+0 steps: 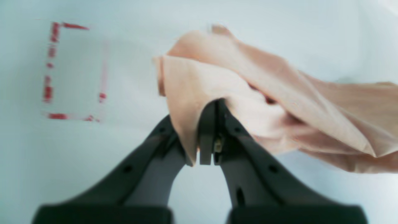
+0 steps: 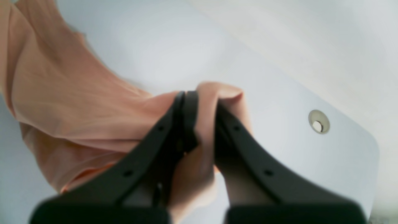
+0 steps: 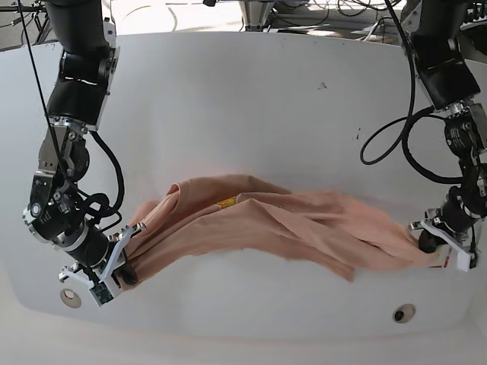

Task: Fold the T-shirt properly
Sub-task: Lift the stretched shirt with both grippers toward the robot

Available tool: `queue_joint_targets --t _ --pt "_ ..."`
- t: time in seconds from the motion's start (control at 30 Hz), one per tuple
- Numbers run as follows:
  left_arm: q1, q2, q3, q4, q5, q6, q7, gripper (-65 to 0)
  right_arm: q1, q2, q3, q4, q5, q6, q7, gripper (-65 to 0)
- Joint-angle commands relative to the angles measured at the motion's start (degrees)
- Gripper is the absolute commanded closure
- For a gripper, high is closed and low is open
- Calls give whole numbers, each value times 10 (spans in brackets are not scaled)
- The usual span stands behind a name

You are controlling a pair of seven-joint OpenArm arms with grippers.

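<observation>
T-shirt [image 3: 266, 220] stretched between both fingers [image 1: 207, 130] (pinched ends)

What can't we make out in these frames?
- T-shirt emblem: base view, only a yellow sliver; folds cover it.
- Left gripper pad contact: left wrist, cloth wraps it, blurred.
- Right gripper fingertips: right wrist, buried in fabric.
- Red marks on table: left wrist, smeared, shape unclear.
</observation>
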Motion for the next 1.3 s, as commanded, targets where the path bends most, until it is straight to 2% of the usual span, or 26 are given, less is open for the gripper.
queue_joint_targets --t 0.0,0.2,0.3,0.43,0.57,0.67,0.83,1.03,1.27 --pt "-42 -11 -25 37 -12 -1 -18 0 45 13 2 -12 7 -4 16 -2" --pt "-119 -36 -41 59 -21 -8 -20 0 137 15 1 -78 7 -4 16 -2" --pt "-171 -37 -65 56 -40 -24 -19 0 193 15 0 -114 8 -3 16 -2" --pt "-246 -39 -75 48 -35 -25 -17 0 269 15 -28 -155 8 -3 16 -2" --pt "-327 -50 -68 12 -32 -26 -16 0 347 15 -72 -193 8 -3 16 -2" --pt "-386 -65 -57 -23 -32 -25 -19 0 392 15 -79 -221 7 -3 18 -2" --pt "-481 -77 -54 -98 -31 -24 -21 0 470 17 -106 -278 5 -3 53 -2" --pt "-549 -84 -53 -164 -31 -24 -34 0 543 26 -140 -326 -17 -3 76 -2" --pt "-564 -93 -39 -180 -32 -24 -36 0 553 29 -142 -328 -20 -3 89 -2"
